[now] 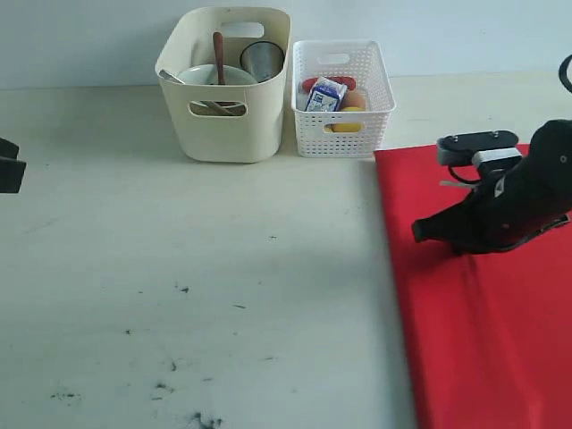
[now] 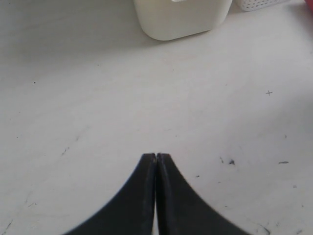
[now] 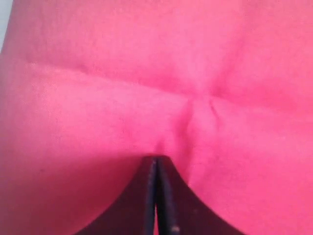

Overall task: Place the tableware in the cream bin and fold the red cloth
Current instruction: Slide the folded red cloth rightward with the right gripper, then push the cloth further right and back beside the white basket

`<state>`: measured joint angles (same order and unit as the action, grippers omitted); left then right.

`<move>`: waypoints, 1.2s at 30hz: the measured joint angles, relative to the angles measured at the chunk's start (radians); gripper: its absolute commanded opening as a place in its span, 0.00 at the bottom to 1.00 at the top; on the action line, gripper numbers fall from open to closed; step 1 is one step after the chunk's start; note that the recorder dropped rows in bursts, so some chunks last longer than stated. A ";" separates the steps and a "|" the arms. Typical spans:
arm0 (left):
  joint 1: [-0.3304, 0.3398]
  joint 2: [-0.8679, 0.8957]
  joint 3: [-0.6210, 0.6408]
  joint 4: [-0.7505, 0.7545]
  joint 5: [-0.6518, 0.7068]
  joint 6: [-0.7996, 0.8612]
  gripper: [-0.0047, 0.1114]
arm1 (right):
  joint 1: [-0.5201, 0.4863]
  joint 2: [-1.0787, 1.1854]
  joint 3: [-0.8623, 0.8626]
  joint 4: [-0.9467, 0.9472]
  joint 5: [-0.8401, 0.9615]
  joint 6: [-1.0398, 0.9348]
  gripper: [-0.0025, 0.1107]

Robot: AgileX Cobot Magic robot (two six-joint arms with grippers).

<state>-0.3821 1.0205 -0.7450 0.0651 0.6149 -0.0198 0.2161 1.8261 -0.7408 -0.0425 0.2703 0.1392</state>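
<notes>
**A:** Where is the red cloth [image 1: 465, 340]?

**B:** It lies flat on the right side of the bench [image 1: 179, 250], with its near-left edge running straight down toward the camera. The right gripper [image 1: 418, 232] is low on it, close to that edge.

**A:** Is it holding the cloth?

**B:** The jaws are pressed together, and the wrist view shows creases running into the tips. I judge a thin pinch of fabric is caught there, not a thick fold.

**A:** So how should the fold be done?

**B:** Lift only enough to free the layer. Carry it across in a low, even arc so the edge lands square on the far edge. A thin pinch can slip, so avoid jerks, and let go only once the cloth is laid down.

**A:** And the tableware?

**B:** It looks done. The white speckled bowl [image 1: 201, 76], dark wooden spoon [image 1: 218, 54] and steel cup [image 1: 262, 60] sit in the cream bin [image 1: 223, 125] at the back. The bin is just beside the white perforated basket [image 1: 344, 134].

**A:** What about the left gripper [image 2: 156, 156]?

**B:** Its jaws are together on nothing, above bare bench and well apart from the cloth.
</notes>
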 measured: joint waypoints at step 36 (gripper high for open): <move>0.000 0.000 0.000 0.003 0.019 -0.004 0.06 | -0.271 0.059 -0.106 -0.640 0.066 0.682 0.02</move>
<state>-0.3821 1.0205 -0.7450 0.0679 0.6340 -0.0236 -0.0554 1.8855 -0.8470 -0.6824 0.3366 0.8209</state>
